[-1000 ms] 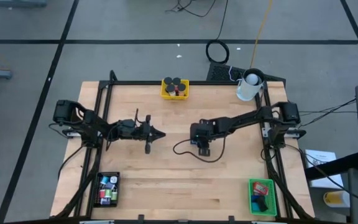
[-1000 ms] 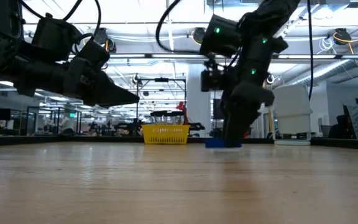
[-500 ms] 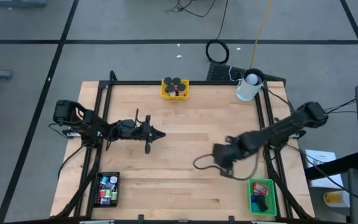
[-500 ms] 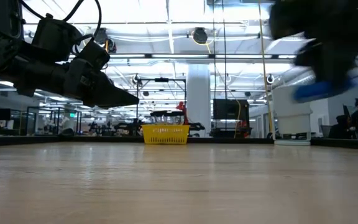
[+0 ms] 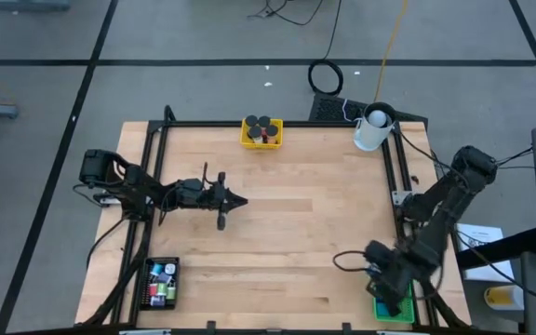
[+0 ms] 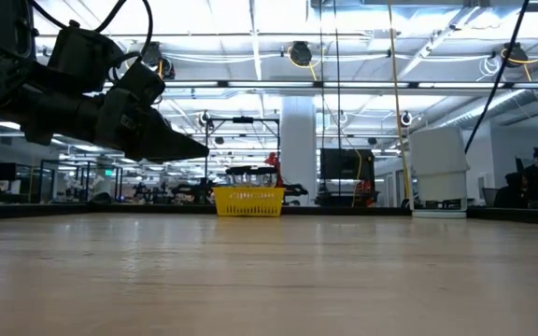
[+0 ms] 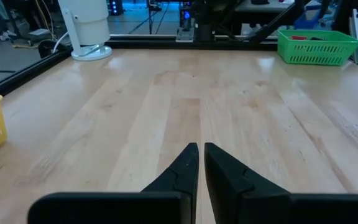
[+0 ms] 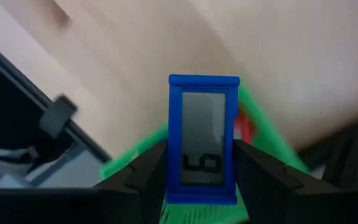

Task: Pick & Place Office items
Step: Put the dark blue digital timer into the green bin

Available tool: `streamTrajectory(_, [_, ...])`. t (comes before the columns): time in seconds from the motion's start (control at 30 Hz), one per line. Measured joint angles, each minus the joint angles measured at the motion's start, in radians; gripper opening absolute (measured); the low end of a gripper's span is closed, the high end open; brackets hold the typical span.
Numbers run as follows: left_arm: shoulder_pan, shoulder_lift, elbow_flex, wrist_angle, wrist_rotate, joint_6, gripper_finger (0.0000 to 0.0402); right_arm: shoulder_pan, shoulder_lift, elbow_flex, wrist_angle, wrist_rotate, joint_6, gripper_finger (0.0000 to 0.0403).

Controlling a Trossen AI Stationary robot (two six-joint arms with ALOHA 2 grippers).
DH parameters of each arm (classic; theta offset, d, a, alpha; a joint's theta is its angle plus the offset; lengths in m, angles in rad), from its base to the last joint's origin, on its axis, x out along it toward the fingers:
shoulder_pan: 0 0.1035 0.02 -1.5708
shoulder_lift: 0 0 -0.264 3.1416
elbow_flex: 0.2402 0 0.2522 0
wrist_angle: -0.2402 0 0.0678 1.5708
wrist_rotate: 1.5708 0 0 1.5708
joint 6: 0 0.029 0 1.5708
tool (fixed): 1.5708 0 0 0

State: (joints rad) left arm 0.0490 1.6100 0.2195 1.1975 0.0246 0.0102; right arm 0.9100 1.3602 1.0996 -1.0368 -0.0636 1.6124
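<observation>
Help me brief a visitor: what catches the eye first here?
The right pincer over the green tray at the table's near right corner, gripping a blue block. Next, the left pincer, shut and empty, hovering over bare wood left of centre.

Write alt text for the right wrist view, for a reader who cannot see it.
A blue rectangular item with a grey face sits between the right end effector's two dark fingers, held above the green mesh tray. Something red shows in the tray behind it, with light wooden tabletop beyond.
</observation>
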Motion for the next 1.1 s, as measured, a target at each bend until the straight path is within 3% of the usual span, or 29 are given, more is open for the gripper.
streamTrajectory(0.2, [0.0,0.0,0.0,-0.007,0.0,0.011,0.0035,0.188,0.022,0.0,0.006,-0.019,0.388,0.0158])
streamTrajectory(0.4, [0.0,0.0,0.0,-0.006,0.0,0.014,0.0035,0.279,0.043,0.0,0.006,-0.017,0.603,0.0163])
streamTrajectory(1.1, [0.0,0.0,0.0,-0.02,-0.001,0.032,0.0035,0.286,0.159,0.0,0.15,-0.07,0.647,0.0163])
